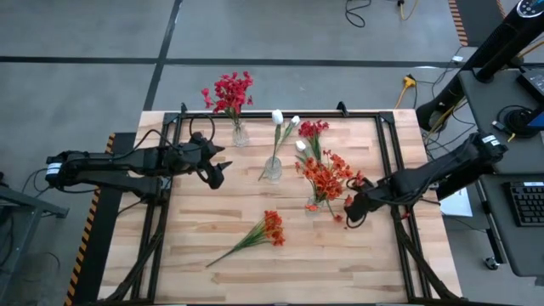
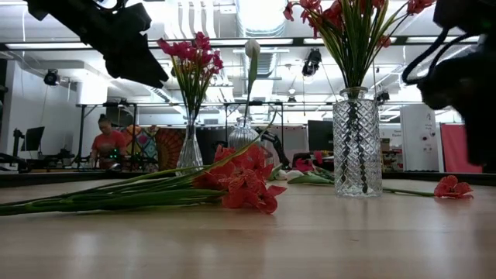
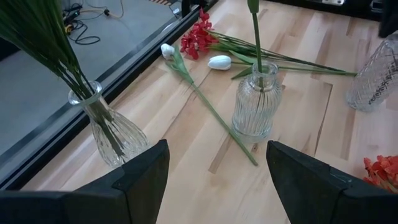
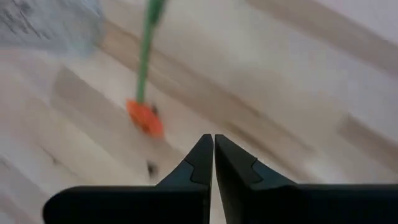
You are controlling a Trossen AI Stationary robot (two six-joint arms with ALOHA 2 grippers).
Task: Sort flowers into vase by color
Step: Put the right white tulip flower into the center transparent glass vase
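One loose orange flower (image 4: 145, 116) lies just beyond your right gripper (image 4: 213, 149) | fingers together, empty | left gripper (image 3: 214, 171) apart, hovering by vases.

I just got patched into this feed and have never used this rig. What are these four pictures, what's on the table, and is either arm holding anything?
Two dark robot arms work at a wooden table. One picture looks down from above, one looks level across the tabletop, and two come from the arms' wrists. Three glass vases stand there: one with crimson flowers, one with a white bud, one with orange-red flowers. A loose orange-red stem lies in front; more stems lie behind the vases. The left gripper hangs open and empty. The right gripper is shut on nothing, beside the orange-red vase.
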